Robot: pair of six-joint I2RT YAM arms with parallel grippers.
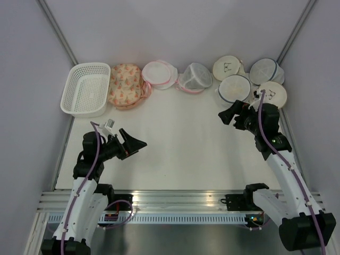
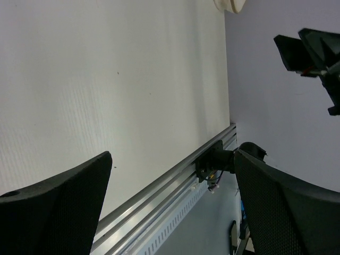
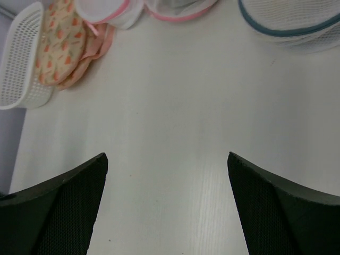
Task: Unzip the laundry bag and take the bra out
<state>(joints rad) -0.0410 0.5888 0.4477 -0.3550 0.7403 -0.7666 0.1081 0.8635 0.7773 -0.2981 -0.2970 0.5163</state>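
Note:
The laundry bag (image 1: 235, 88), a round white mesh bag with a dark blue zip rim, lies at the back right of the table, zipped shut. Its rim shows at the top right of the right wrist view (image 3: 289, 21). No bra shows through the mesh. My right gripper (image 1: 227, 112) is open and empty, just in front and left of the bag, above the table (image 3: 167, 156). My left gripper (image 1: 137, 143) is open and empty at the near left, pointing right (image 2: 172, 159).
A second blue-rimmed mesh bag (image 1: 265, 70) and two beige round bags (image 1: 226, 67) (image 1: 272, 93) crowd the back right. Two pink-trimmed white bags (image 1: 159, 74) (image 1: 195, 78), a floral peach padded item (image 1: 125, 85) and a white basket (image 1: 85, 89) line the back.

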